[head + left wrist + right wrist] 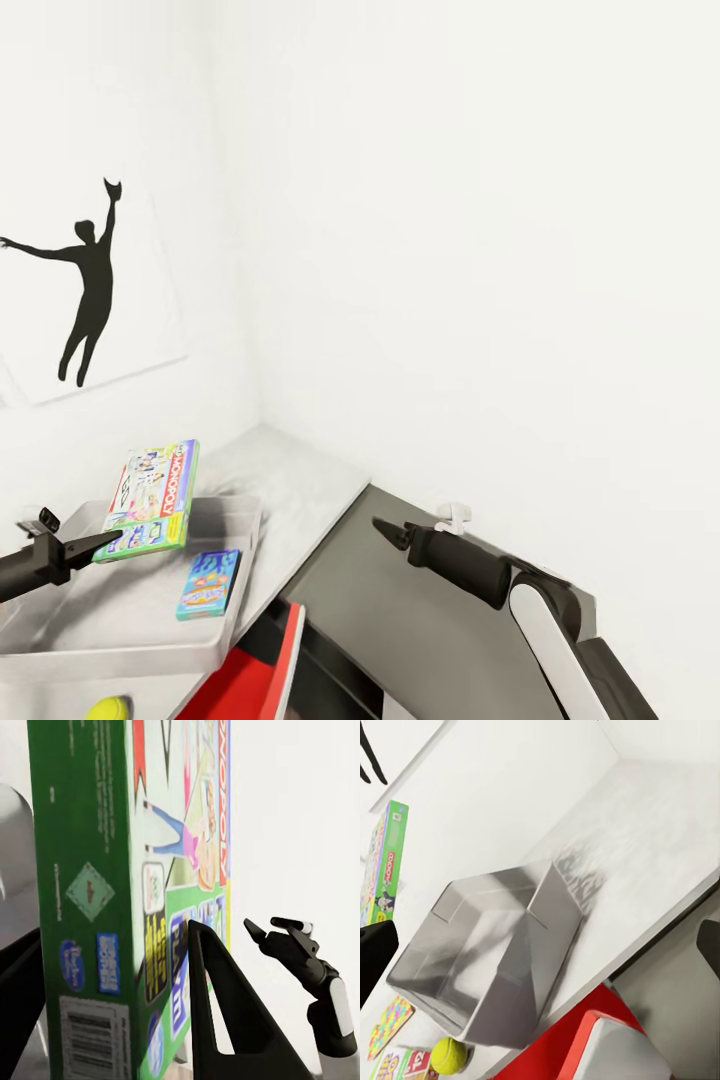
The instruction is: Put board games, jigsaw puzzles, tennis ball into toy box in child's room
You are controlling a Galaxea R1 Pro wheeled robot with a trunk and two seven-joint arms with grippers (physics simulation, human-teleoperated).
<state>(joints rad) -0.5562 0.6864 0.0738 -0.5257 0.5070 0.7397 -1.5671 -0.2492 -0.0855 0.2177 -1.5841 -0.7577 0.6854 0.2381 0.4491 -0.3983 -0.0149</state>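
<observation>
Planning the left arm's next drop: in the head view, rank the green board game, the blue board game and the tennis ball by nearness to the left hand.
1. Green board game: gripped in the left hand, above the toy box.
2. Blue board game: lying inside the toy box.
3. Tennis ball: on the table outside the box, at the picture's bottom edge.

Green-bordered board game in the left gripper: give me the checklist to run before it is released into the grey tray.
1. Left gripper shut on the green-bordered board game: ok.
2. Game over the shallow light-grey plastic toy box: ok, judging by the head view.
3. Game lying level for the drop: not ok, it is tilted.
4. Right gripper apart from the toy box: ok, open, off to the side.
5. Small yellow-green tennis ball packed: not ok, it lies outside the toy box.
</observation>
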